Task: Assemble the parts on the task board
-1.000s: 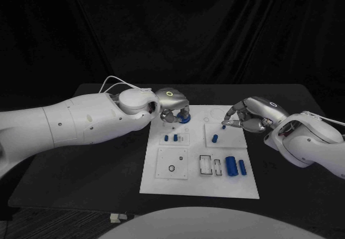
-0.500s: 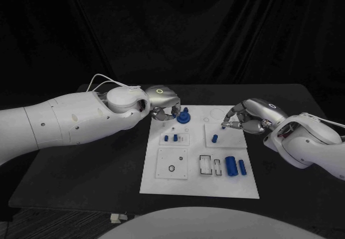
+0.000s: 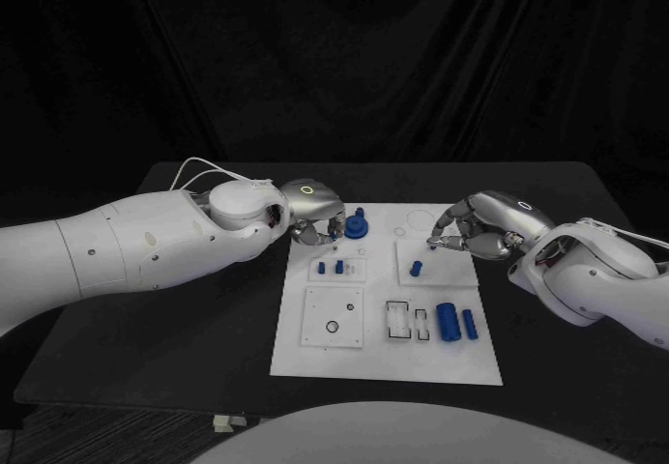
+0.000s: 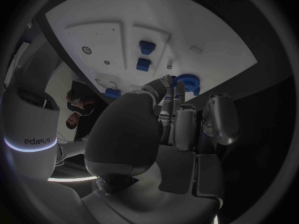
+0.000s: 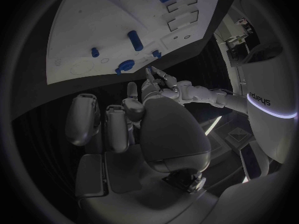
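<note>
- Head view: the blue gear point(image 3: 357, 227) stands at the task board's point(image 3: 391, 358) far edge; the left robot hand point(image 3: 315, 217) sits just beside it, fingers nearly closed.
- Left wrist view: its fingertips point(image 4: 167, 80) are clear of the gear; seating looks done.
- Right wrist view: the right robot hand point(image 5: 134, 117) curls, holding nothing; next, I judge, pick another part.

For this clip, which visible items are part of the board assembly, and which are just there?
Part of the job:
- task board
- blue gear-like part standing at the board's far edge
- two small blue pegs
- large blue cylinder and slimmer one
- black ring
- left hand, right hand

Just there:
- black table
- dark curtain
</note>
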Tool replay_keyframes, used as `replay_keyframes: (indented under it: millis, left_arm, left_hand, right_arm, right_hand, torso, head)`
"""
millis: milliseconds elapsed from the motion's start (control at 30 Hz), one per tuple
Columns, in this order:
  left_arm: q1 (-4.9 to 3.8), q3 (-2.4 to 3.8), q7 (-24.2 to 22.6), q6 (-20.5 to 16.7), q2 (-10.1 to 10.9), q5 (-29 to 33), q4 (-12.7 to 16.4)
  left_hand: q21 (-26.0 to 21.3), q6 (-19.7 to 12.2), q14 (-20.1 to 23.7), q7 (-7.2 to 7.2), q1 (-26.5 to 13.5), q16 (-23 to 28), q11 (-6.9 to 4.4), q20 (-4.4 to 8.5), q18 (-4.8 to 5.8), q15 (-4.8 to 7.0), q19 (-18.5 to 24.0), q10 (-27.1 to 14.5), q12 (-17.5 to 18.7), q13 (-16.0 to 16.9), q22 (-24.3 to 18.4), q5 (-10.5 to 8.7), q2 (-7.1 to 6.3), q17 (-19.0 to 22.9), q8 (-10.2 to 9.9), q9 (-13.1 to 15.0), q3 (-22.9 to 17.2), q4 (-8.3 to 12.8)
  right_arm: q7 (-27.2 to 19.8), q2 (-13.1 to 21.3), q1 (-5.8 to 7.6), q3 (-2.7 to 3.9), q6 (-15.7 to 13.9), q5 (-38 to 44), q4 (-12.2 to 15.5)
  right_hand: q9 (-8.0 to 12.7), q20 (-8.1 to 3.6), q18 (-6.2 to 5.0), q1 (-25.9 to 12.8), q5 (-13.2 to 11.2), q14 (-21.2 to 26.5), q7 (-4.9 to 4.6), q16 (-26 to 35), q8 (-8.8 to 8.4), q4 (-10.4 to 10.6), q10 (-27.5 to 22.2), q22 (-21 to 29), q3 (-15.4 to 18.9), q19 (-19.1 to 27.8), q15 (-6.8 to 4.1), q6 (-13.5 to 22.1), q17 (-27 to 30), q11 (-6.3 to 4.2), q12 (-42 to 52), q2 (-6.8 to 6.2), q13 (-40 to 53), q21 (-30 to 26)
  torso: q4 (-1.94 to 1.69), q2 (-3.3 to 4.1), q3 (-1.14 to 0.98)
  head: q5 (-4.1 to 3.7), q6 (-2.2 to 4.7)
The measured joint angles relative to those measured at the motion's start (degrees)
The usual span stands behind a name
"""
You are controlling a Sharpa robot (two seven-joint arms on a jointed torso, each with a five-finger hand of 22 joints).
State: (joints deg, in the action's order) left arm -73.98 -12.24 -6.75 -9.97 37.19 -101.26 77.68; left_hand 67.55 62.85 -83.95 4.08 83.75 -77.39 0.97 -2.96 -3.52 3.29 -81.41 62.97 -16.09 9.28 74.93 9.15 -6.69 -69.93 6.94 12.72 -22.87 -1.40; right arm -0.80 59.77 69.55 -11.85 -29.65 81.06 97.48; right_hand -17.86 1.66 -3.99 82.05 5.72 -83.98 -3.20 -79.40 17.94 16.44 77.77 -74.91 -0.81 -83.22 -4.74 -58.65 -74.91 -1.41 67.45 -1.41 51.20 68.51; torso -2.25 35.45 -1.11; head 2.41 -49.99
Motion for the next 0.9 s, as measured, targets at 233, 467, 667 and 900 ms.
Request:
replay_keyframes:
  millis: [233, 467, 667, 900]
  left_arm:
    - [0.98, 0.0, 0.0, 0.5, -0.2, 0.0, -0.9]
    - [1.53, 0.01, 0.0, 0.8, -0.6, 0.0, -1.5]
    - [1.84, 0.01, -0.1, 0.9, -1.0, 0.0, -1.9]
    - [1.98, 0.01, -0.1, 0.9, -1.5, 0.0, -2.3]
  left_hand:
    - [0.0, -0.2, 0.0, -0.18, 0.0, 0.0, 0.01, 0.0, 0.0, 0.0, 0.0, 0.0, 0.0, -0.1, 0.0, 0.0, 0.0, 0.0, 0.0, 0.0, 0.0, 0.0]
    - [0.0, -0.3, 0.0, -0.07, 0.0, 0.0, 0.01, 0.0, 0.0, 0.0, 0.0, 0.0, 0.2, -0.2, 0.0, -0.01, 0.0, 0.1, -0.2, -0.1, -0.2, 0.2]
    - [0.0, -0.4, 0.0, 0.02, 0.0, 0.0, 0.09, 0.0, 0.0, -0.01, 0.0, -0.1, 0.2, -0.2, 0.0, -0.01, 0.0, 0.1, -0.2, -0.1, -0.2, 0.2]
    - [0.0, -0.7, 0.0, -0.07, 0.0, 0.0, 0.1, 0.0, 0.0, -0.01, 0.0, -0.1, 0.2, -0.3, 0.0, -0.01, 0.0, 0.1, -0.5, -0.2, -0.2, 0.2]
  right_arm:
    - [0.0, 0.0, -0.02, 0.0, 0.0, 0.0, 0.1]
    - [0.0, 0.0, -0.03, 0.0, 0.0, -0.1, 0.1]
    - [0.0, 0.1, -0.03, 0.0, 0.0, -0.1, 0.2]
    - [0.0, 0.2, -0.04, 0.0, 0.0, -0.1, 0.2]
  right_hand:
    - [0.0, 0.0, 0.0, 0.0, 0.0, 0.0, 0.0, 0.0, 0.0, 0.0, -0.4, 0.0, 0.0, 0.0, 0.02, 0.0, 0.0, -0.01, -0.1, 0.0, 0.6, 0.0]
    - [0.1, -0.21, 0.0, 0.0, 0.0, 0.0, 0.0, 0.0, 0.0, 0.0, -0.4, 0.0, 0.0, 0.2, 0.02, 0.0, 0.0, -0.01, -0.2, 0.0, 1.4, 0.0]
    - [0.0, -0.21, 0.0, 0.0, 0.0, 0.0, 0.0, 0.0, 0.0, 0.0, -0.4, 0.0, 0.0, 0.2, 0.03, 0.0, 0.0, 0.0, -0.3, 0.0, 1.8, 0.0]
    - [0.0, -0.21, 0.0, 0.0, 0.0, 0.0, 0.0, 0.0, 0.0, 0.0, -0.4, 0.0, 0.0, 0.2, 0.03, 0.0, 0.0, 0.01, -0.5, 0.0, 2.6, 0.0]
  torso:
    - [0.04, -0.1, 0.0]
    - [0.05, -0.14, 0.0]
    - [0.03, -0.12, 0.0]
    - [0.04, -0.12, -0.01]
  head:
    - [0.05, 0.0]
    - [-0.02, 0.0]
    - [-0.15, 0.0]
    - [-0.01, 0.0]
